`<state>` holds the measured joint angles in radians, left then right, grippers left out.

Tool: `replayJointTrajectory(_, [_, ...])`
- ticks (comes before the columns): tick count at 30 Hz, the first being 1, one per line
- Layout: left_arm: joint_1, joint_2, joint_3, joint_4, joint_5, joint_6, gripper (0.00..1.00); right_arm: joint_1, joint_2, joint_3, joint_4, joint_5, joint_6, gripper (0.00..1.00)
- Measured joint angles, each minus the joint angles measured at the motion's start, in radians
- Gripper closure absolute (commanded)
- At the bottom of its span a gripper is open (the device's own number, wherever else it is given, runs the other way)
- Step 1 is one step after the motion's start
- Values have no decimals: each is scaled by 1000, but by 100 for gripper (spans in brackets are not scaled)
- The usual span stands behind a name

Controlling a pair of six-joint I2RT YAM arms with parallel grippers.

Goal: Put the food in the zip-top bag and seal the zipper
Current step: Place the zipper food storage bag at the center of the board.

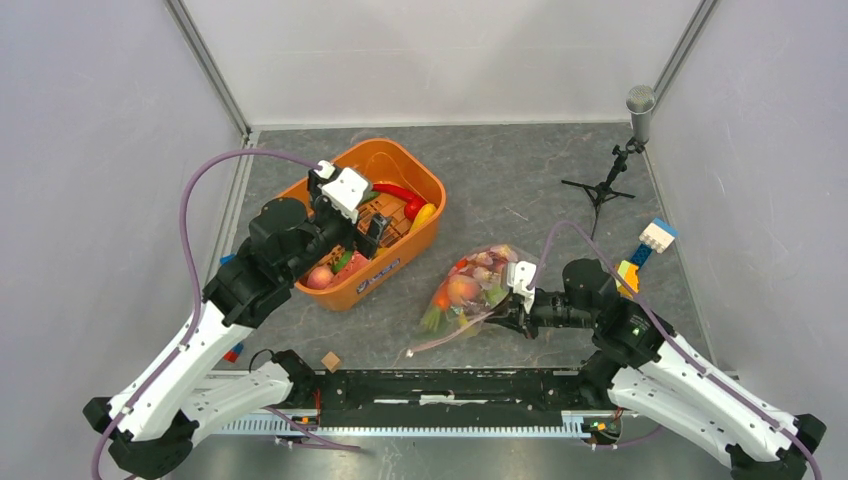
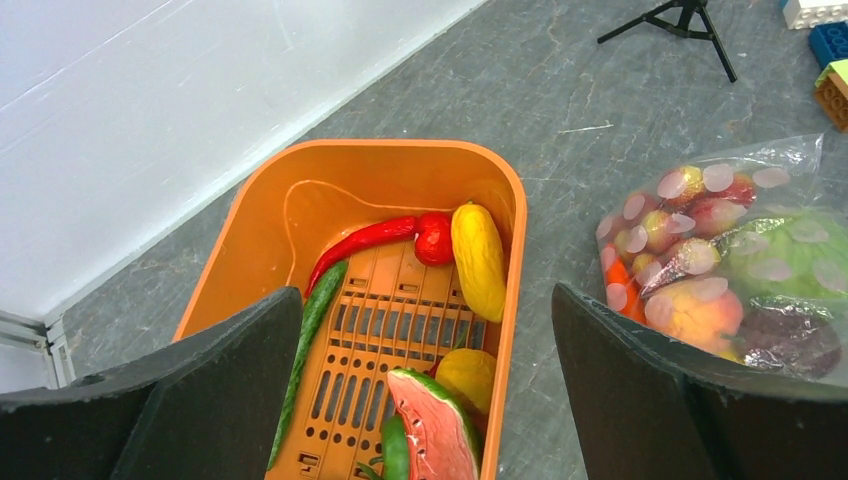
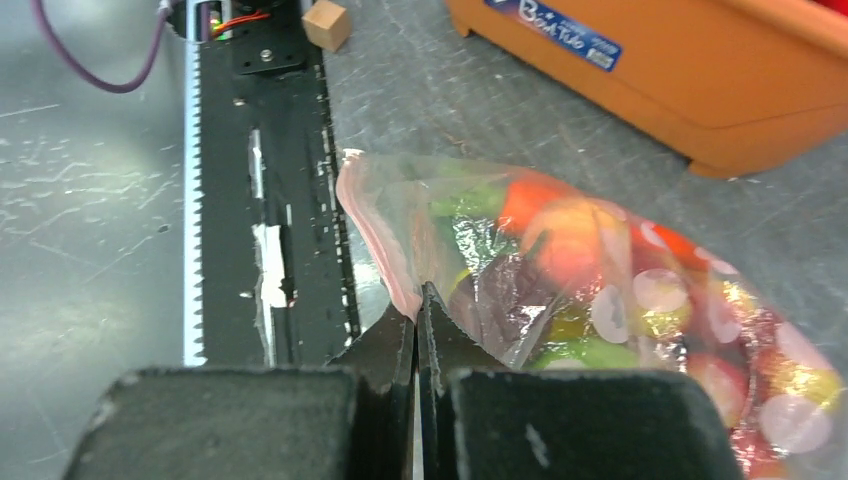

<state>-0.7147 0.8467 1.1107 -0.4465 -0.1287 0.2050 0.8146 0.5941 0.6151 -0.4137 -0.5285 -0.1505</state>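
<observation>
The zip-top bag (image 1: pixel 470 290) lies on the table, stuffed with food (image 3: pixel 565 240), polka dots showing on its clear skin (image 2: pixel 740 260). My right gripper (image 1: pixel 503 314) (image 3: pixel 417 300) is shut, pinching the pink zipper (image 3: pixel 375 235) at the bag's near edge. My left gripper (image 1: pixel 362 232) (image 2: pixel 425 300) hangs wide open over the orange tub (image 2: pixel 400 150), holding nothing. In the tub lie a red chilli (image 2: pixel 365 240), a long yellow piece (image 2: pixel 478 260), a green pod (image 2: pixel 310 350) and a watermelon slice (image 2: pixel 435 425).
A microphone on a small tripod (image 1: pixel 610 180) stands at the back right. Coloured building blocks (image 1: pixel 650 245) lie right of the bag. A wooden cube (image 1: pixel 331 361) sits by the black rail (image 1: pixel 450 385) at the near edge. Grey walls close in on three sides.
</observation>
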Motion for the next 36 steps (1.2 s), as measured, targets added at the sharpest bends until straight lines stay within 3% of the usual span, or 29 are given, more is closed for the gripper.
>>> replayJointTrajectory(11, [0,18,-4,-5,114,0,0,3,-3,-109,42,-162,59,100])
replayJointTrajectory(19, [2,70,-9,-39,403,1,3,8,3,-111,28,-185,43,97])
replayJointTrajectory(26, [1,106,-54,-67,555,-3,3,8,11,-108,11,-215,14,67])
replayJointTrajectory(36, [1,106,-56,-79,577,-3,2,10,22,-87,-15,-247,-22,41])
